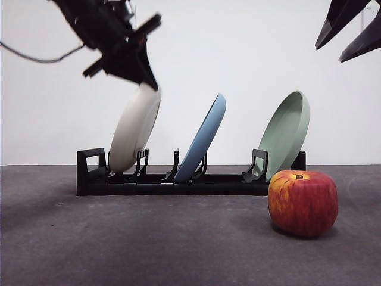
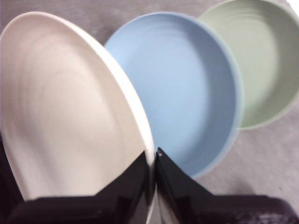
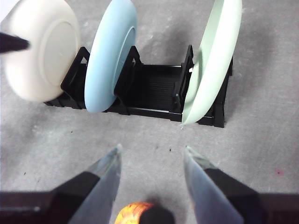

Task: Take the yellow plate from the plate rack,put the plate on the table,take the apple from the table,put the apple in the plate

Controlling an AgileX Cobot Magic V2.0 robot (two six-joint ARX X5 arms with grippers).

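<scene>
We see the left gripper reaching down from the upper left of the front view, its two black jaws pinched on the top rim of the yellow plate, which stands tilted in the leftmost slot of the plate rack, its lower edge down among the holders; in the left wrist view the jaws of this gripper press either side of the cream rim. To its right in the rack lean a light blue plate in the middle slot and a pale green plate at the right end. The apple rests on the table near the camera, in front of the rack's right end. The right gripper hangs high at the upper right, jaws spread apart and holding nothing, with the apple just below it in its wrist view
</scene>
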